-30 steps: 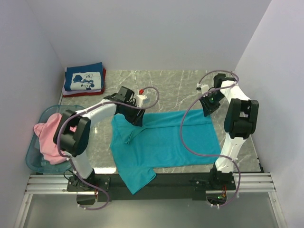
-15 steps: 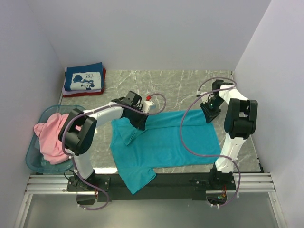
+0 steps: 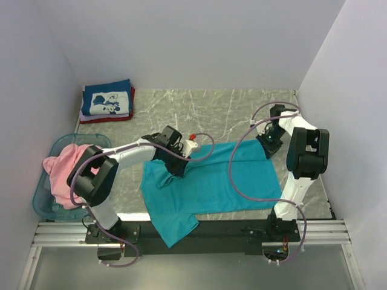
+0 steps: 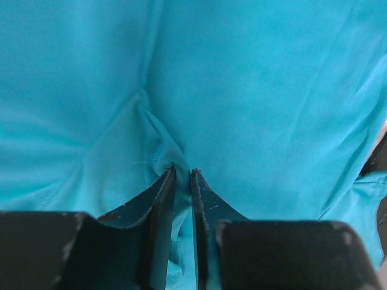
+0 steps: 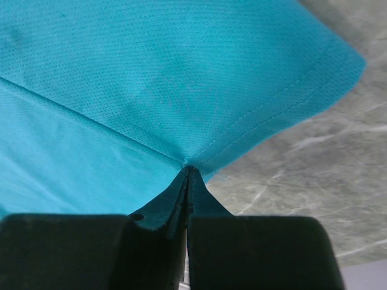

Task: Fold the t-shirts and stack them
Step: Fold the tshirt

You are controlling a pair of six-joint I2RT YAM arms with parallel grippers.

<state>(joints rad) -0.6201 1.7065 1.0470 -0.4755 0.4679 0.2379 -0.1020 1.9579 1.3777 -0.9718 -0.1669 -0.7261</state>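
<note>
A teal t-shirt (image 3: pixel 211 181) lies spread on the marble table, one sleeve hanging over the near edge. My left gripper (image 3: pixel 179 166) sits on the shirt's far left part, near a folded-over sleeve. Its jaws (image 4: pixel 183 171) are pinched on a raised fold of teal cloth (image 4: pixel 175 151). My right gripper (image 3: pixel 266 147) is at the shirt's far right corner. In the right wrist view this gripper (image 5: pixel 186 167) is shut on the hemmed teal edge (image 5: pixel 254 115), which rises off the table. A pink t-shirt (image 3: pixel 63 175) is heaped in the basket. A folded navy t-shirt (image 3: pixel 107 99) with white print tops a red one (image 3: pixel 106 119).
A translucent light-blue basket (image 3: pixel 41 206) stands at the left edge of the table (image 3: pixel 217 112). The folded stack sits in the far left corner. White walls close in the left, back and right sides. A metal rail runs along the near edge.
Both grippers have closed on the teal shirt. The left gripper slid right and nearer along the shirt's far edge; the right gripper came down onto the far right corner.
</note>
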